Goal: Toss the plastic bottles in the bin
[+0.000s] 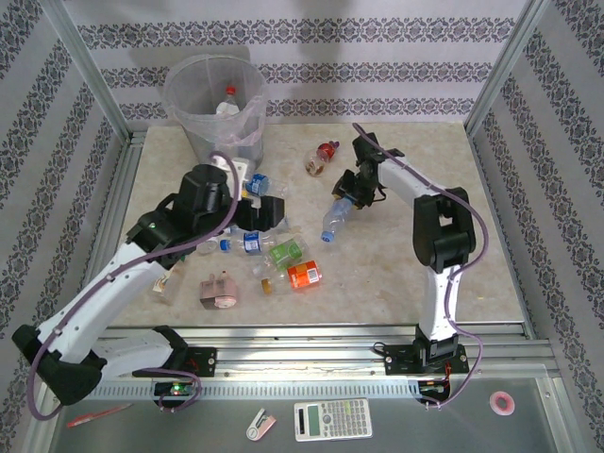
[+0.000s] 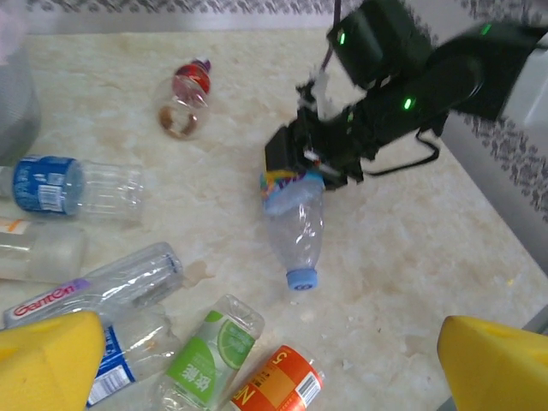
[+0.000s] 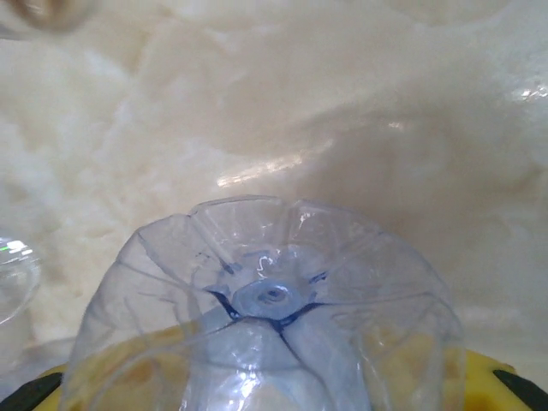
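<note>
So the blue-capped bottle (image 2: 295, 231) is the one we're on. It lies on the table (image 1: 425, 274) to the right of the main heap, well apart from the bin (image 1: 184, 118) in the far left corner, with its cap pointing at the near edge. The right gripper (image 2: 295, 175) is pinching it at the base end, right around the crumpled blue-and-yellow label. From the right wrist we're staring straight at the petal-shaped bottom, with the yellow pads (image 3: 479, 372) pressed in on either side. Looks-wise it's clear, thin-walled, a bit crushed and seemingly empty. We'd guess it weighs next to nothing, but it'll be springy and slick, and the walls will cave under a squeeze rather than give a firm hold. The moulded base is probably the stiffest spot besides the neck, so that's a decent place to grab. Held at one end, though, we'd expect the long body to droop or swing on the way over. The left gripper (image 2: 274, 364) has its fingers spread wide with nothing between them, hanging over the other plastic bottles (image 1: 274, 250), which have green, orange and blue labels. A red-labelled bottle (image 1: 323, 156) sits off on its own, and a red-capped bottle (image 1: 229, 94) is already inside the bin.
</note>
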Controlling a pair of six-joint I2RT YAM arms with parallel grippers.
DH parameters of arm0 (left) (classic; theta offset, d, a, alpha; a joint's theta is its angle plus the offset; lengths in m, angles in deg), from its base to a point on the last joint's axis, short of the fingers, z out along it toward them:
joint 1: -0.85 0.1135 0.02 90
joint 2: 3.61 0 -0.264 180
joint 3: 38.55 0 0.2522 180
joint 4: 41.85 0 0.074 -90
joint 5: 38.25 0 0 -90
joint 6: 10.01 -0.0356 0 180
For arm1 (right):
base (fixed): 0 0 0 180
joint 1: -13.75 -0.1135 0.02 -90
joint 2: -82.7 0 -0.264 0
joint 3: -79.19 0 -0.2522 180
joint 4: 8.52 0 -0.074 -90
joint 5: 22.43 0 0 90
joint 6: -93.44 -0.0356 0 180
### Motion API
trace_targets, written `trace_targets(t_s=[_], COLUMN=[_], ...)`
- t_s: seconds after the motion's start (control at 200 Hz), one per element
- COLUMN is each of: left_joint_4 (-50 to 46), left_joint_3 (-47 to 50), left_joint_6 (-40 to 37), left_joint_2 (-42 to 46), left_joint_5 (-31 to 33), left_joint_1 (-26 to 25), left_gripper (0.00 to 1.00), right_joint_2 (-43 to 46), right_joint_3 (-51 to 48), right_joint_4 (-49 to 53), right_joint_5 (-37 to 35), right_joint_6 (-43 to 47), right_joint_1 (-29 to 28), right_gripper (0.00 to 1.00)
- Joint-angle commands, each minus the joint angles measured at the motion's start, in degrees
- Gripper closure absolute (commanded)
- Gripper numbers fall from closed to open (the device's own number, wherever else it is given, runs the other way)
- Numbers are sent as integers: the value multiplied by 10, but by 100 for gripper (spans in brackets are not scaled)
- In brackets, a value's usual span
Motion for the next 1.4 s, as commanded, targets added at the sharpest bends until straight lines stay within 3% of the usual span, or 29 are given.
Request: trace_targets(t_s=[0.0,0.195,0.629,1.094,1.394], left_joint_4=[50,101,155,166,129], left_joint_3=[-18,-27,-92,-125,-149], left_joint_6=[-28,-28,-7,17,18], left_joint_2=[-27,-75,-198,-249,-280], left_joint_5=[-22,-53,-175,-250,-239], left_joint_1=[-24,-40,-44,-52,-62], left_gripper=[0,0,0,0,0], right_joint_2=[77,158,297,347,354], right_joint_3=[-9,-18,-42,-63,-64], right_joint_4=[4,15,17,9,-2], right_joint_5=[6,16,54,71,75], right_joint_6=[-17,-20,-55,-64,-76], right_joint_1=[7,14,13,-23,-46], right_gripper=[59,68,70,71,72])
